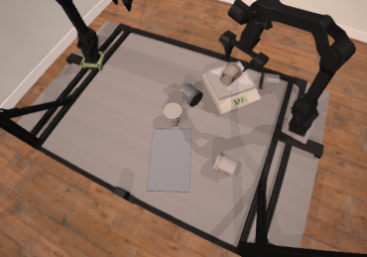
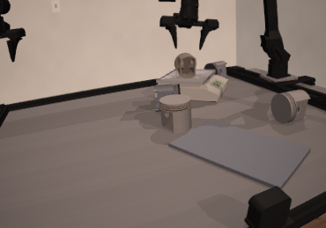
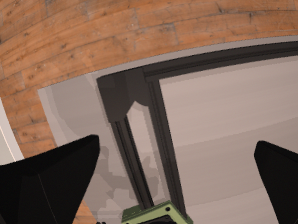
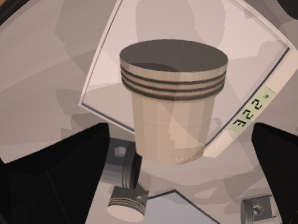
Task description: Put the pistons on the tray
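A tan piston (image 1: 230,73) (image 2: 185,65) (image 4: 172,115) rests on the scale, seemingly on its side; the display seems to read 322. My right gripper (image 1: 237,63) (image 2: 188,48) (image 4: 184,132) is open just above it. A dark piston (image 1: 191,94) (image 2: 166,91) (image 4: 120,160) lies beside the scale. A tan piston (image 1: 173,114) (image 2: 176,115) (image 4: 126,204) stands upright near the steel tray (image 1: 170,160) (image 2: 247,150) (image 4: 185,207), which is flat and bare. A pale piston (image 1: 226,164) (image 2: 291,106) lies beside the tray. A grey piston (image 1: 269,81) (image 2: 217,68) lies beyond the scale. My left gripper (image 3: 181,147) is open and empty.
The scale (image 1: 240,102) (image 2: 200,93) stands near the right arm's base. The left gripper hangs high beyond the frame edge. A dark rail (image 1: 164,45) (image 2: 84,93) borders the bench, with a small black block (image 1: 123,193) (image 2: 270,208) on the tray's side.
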Tool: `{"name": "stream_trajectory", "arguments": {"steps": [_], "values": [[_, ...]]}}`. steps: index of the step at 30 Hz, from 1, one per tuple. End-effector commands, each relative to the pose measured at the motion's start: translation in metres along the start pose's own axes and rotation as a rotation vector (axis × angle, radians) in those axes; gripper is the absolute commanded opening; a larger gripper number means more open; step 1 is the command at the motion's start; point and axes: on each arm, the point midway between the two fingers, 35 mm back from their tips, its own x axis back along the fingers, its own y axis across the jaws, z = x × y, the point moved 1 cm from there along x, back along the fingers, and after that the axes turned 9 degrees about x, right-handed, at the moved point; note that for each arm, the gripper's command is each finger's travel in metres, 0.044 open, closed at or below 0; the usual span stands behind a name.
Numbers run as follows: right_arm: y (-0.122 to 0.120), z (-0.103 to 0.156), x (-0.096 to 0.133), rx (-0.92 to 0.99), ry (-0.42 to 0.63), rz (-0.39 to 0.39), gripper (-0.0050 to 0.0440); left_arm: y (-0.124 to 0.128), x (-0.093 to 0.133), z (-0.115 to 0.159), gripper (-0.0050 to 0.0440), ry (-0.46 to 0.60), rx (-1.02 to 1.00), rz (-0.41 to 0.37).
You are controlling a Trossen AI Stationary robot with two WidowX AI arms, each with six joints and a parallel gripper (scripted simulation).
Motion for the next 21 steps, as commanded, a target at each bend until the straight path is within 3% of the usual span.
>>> {"name": "stream_trajectory", "arguments": {"steps": [1, 12, 21], "values": [[0.002, 0.000, 0.010, 0.002, 0.001, -0.011, 0.0378, 0.000, 0.000, 0.000, 0.0440, 0.002, -0.002, 0.003], [0.004, 0.002, 0.030, 0.007, 0.000, -0.012, 0.0378, 0.000, 0.000, 0.000, 0.0440, 0.002, -0.002, 0.003], [0.004, 0.003, 0.030, 0.243, -0.006, 0.031, 0.0378, 0.000, 0.000, 0.000, 0.0440, 0.002, -0.002, 0.003]]}}
